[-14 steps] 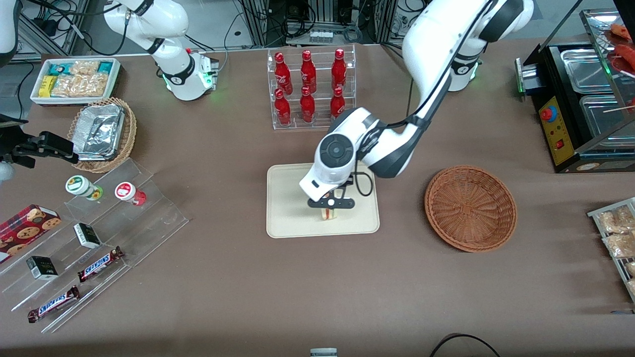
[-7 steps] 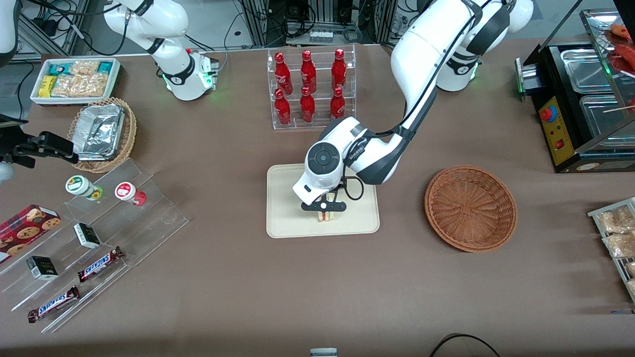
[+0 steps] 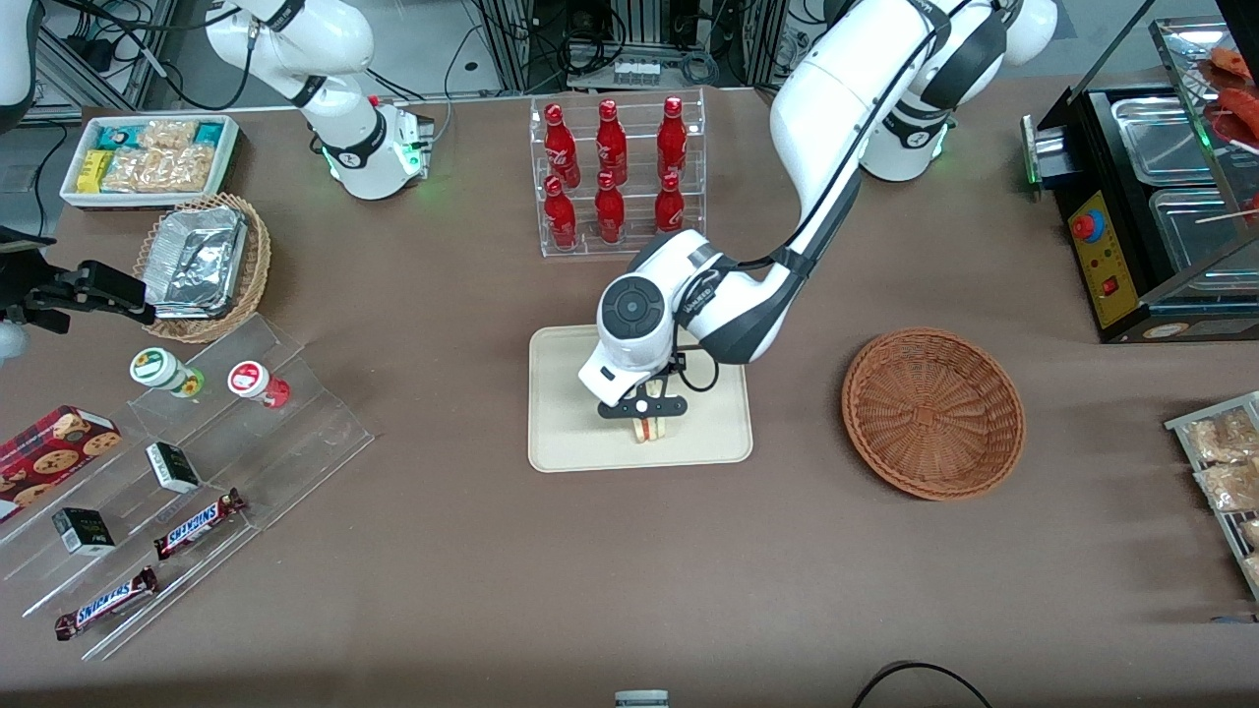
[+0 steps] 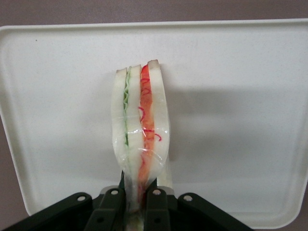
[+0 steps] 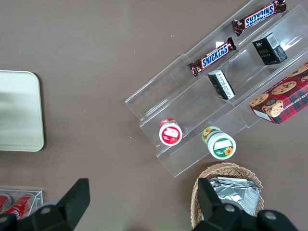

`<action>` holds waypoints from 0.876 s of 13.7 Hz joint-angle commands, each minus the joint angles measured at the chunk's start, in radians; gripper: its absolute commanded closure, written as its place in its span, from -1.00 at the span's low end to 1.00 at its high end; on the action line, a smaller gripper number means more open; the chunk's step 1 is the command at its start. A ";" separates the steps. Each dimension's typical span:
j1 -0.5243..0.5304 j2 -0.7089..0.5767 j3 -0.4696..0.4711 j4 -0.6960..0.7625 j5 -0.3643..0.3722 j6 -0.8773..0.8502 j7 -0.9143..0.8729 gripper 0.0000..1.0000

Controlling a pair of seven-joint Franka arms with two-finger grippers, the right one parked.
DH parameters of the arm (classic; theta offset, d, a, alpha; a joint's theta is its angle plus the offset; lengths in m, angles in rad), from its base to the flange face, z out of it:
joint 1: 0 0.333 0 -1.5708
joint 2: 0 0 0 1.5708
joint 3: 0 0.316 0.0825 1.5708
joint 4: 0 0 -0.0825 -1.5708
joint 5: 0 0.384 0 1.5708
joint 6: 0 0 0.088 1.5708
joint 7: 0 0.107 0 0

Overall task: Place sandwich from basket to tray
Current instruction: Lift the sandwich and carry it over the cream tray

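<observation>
My left gripper (image 3: 648, 419) is over the cream tray (image 3: 566, 433), shut on the sandwich (image 3: 649, 429). In the left wrist view the sandwich (image 4: 140, 130) stands on edge, wrapped in clear film, with green and red filling lines between pale bread slices. The black fingers (image 4: 109, 207) pinch its lower end, with the gripper (image 4: 135, 204) just above the tray (image 4: 231, 120). The round reddish-brown wicker basket (image 3: 932, 411) is empty and lies beside the tray, toward the working arm's end of the table.
A clear rack of red bottles (image 3: 615, 177) stands farther from the front camera than the tray. Clear acrylic shelves with candy bars (image 3: 192, 524) lie toward the parked arm's end. A tan basket with foil containers (image 3: 202, 264) and a white snack bin (image 3: 148, 157) are there too.
The left arm has shifted a little toward the parked arm's end over the tray, carrying the sandwich, and has sunk lower onto the tray.
</observation>
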 commanded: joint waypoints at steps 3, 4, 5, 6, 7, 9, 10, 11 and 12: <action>-0.019 0.022 0.012 0.014 0.024 0.024 -0.030 0.89; -0.019 0.028 0.012 0.014 0.024 0.032 -0.030 0.10; -0.019 0.030 0.012 0.014 0.024 0.035 -0.029 -0.99; -0.020 0.031 0.012 0.014 0.024 0.037 -0.029 -1.00; -0.020 0.028 0.012 0.015 0.024 0.038 -0.026 -1.00; -0.019 0.020 0.012 0.020 0.024 0.037 -0.030 -1.00; -0.019 0.013 0.012 0.025 0.024 0.029 -0.029 -1.00; -0.017 -0.001 0.012 0.026 0.022 0.024 -0.026 -1.00; -0.013 -0.018 0.012 0.028 0.019 0.012 -0.023 -1.00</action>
